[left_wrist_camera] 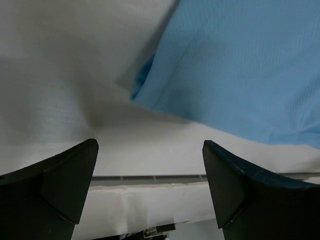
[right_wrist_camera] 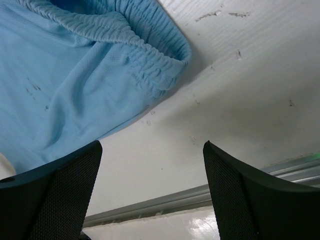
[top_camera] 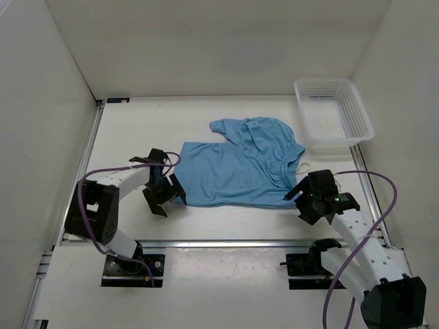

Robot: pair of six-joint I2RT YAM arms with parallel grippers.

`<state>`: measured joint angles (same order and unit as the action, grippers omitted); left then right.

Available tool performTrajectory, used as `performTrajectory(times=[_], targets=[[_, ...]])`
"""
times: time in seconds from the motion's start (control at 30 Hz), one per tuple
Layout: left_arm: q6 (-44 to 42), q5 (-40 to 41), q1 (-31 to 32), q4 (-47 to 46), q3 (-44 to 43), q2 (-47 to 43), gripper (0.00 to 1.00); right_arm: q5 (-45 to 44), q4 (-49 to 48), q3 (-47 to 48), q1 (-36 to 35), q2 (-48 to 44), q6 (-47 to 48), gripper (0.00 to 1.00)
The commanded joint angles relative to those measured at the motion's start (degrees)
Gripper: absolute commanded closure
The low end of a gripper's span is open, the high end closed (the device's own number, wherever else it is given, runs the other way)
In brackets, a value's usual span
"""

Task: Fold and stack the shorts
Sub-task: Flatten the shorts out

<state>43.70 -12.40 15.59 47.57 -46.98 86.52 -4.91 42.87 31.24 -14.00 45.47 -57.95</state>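
The light blue shorts (top_camera: 236, 168) lie on the white table, partly spread, with the far leg bunched toward the back and the elastic waistband at the right. My left gripper (top_camera: 164, 195) is open and empty at the shorts' near left hem corner (left_wrist_camera: 145, 85). My right gripper (top_camera: 302, 202) is open and empty just right of the near waistband corner (right_wrist_camera: 165, 60). The white drawstring (top_camera: 302, 164) peeks out beside the waistband.
A white mesh basket (top_camera: 333, 113) stands at the back right, close to the shorts' waistband. White walls enclose the table at left, back and right. A metal rail (top_camera: 219, 242) runs along the near edge.
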Motion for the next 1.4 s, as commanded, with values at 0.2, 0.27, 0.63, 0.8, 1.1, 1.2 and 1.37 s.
performTrajectory(times=[0.2,0.27,0.63,0.8,1.1,1.2,1.37], targets=[[1.6,3.6,0.8,-7.0,-7.4,12.4,0.60,0.5,-10.6,-0.9,1.9,7.4,1.4,0.19],[1.6,3.6,0.8,-7.0,-8.7,12.9,0.87,0.5,-13.8,-2.5,2.6,10.2,1.9,0.22],[0.0,3.1,1.3,-5.8,-14.3,12.4,0.90,-3.5,-23.9,-1.1,2.6,18.9,4.7,0.83],[-2.6,5.2,-2.2,2.2,-23.1,8.1,0.90,-7.0,-17.7,10.1,2.6,16.7,9.2,0.99],[-5.7,6.7,-10.9,19.7,-61.9,0.5,0.90,-6.4,-3.3,41.6,2.6,13.3,21.7,0.99],[-4.0,5.2,-12.3,20.2,-70.0,-3.3,0.90,-2.1,1.0,49.3,2.6,13.3,25.6,0.99],[-1.3,4.6,-13.0,17.6,-74.0,-12.5,0.90,5.2,8.1,64.3,2.6,12.2,31.7,0.99]])
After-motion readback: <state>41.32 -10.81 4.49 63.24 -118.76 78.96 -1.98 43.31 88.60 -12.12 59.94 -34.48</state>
